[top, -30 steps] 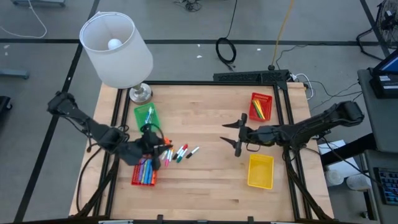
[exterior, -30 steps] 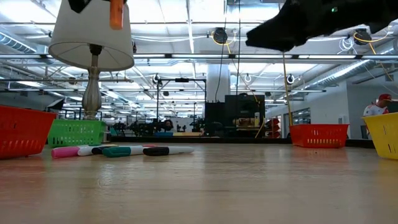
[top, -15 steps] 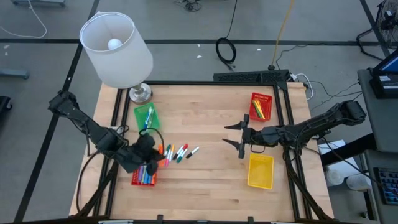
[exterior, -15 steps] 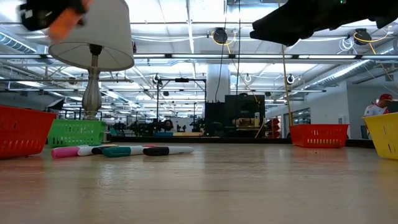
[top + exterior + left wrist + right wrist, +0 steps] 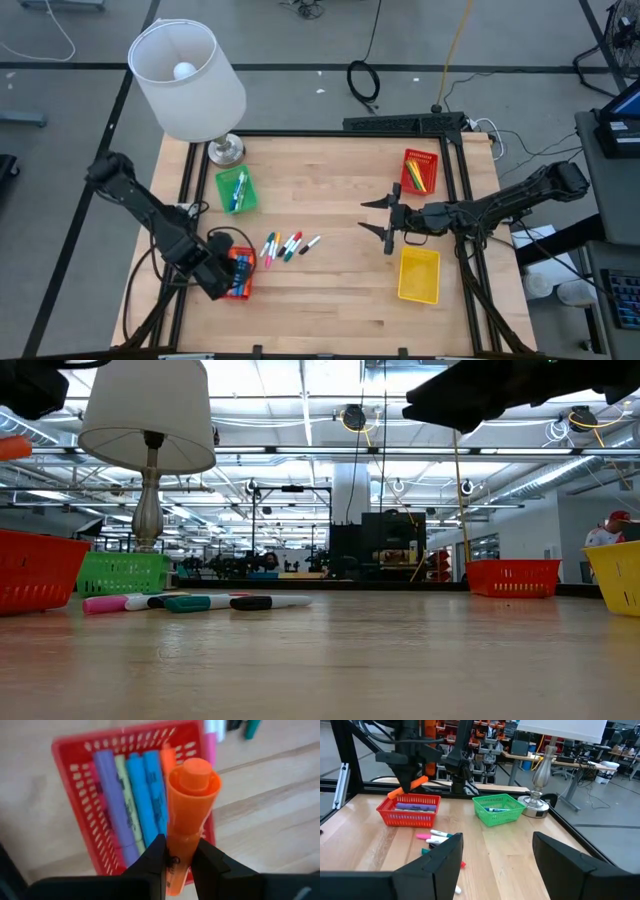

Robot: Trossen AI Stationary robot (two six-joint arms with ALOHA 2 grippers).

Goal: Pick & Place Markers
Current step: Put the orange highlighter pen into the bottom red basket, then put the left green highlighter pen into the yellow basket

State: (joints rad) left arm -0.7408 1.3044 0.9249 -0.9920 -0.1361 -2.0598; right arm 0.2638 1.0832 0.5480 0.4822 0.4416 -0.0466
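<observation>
Gripping a chunky orange marker (image 5: pixel 187 815) by its barrel, the left gripper (image 5: pixel 177 862) hangs directly over the small red plastic basket (image 5: pixel 75 760) at the near left part of the table. Its 2 dark fingers (image 5: pixel 156 857) are clenched on the marker's lower end, and the capped tip points away from the wrist, tilted over the basket. Inside that basket lie several markers side by side: a purple one (image 5: pixel 112 805), a pale green one (image 5: pixel 131 807), 2 blue ones (image 5: pixel 147 795) and an orange one at the edge.

Just beside the basket, on the light wooden tabletop (image 5: pixel 340 180), a loose cluster of thin markers (image 5: pixel 285 245) rests in a fan, with pink, green, red and black caps and white barrels. Farther back sits a green mesh basket (image 5: pixel 237 189) with a few markers in it, next to the metal base of a white-shaded table lamp (image 5: pixel 187 78).

Across the table, the right gripper (image 5: pixel 385 222) hovers above bare wood with its fingers spread wide, grasping nothing. Near it stand a second red basket (image 5: pixel 420 171) containing markers and a yellow basket (image 5: pixel 419 274).
</observation>
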